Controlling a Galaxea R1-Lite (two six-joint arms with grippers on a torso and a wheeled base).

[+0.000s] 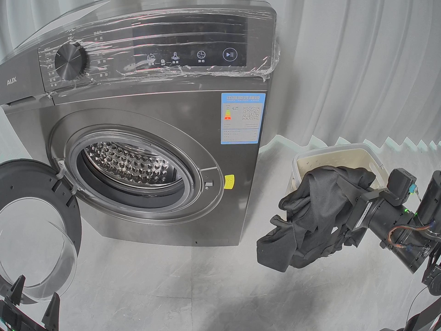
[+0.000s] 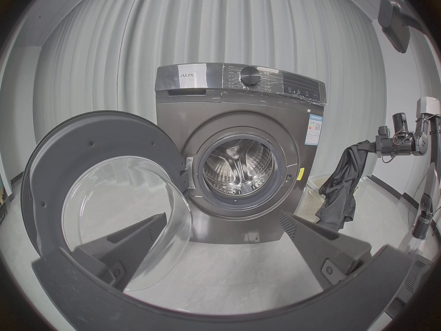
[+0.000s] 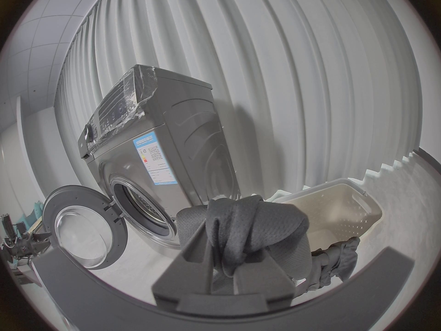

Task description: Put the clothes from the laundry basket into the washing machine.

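Right gripper (image 3: 227,263) of mine is clamped on the dark garment (image 1: 317,212), which hangs just over the laundry basket (image 1: 337,155) beside the washing machine (image 1: 183,106). The drum (image 2: 239,166) is bare, so the carry past the open door (image 2: 105,180) is left. Left gripper (image 2: 220,219) sits low, jaws apart, empty. My right wrist view shows the basket's inside without other clothes, which the head view hides behind the cloth.

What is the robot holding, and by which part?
The right gripper pinches a bunched fold of the dark garment, the rest hanging. The left gripper is empty.
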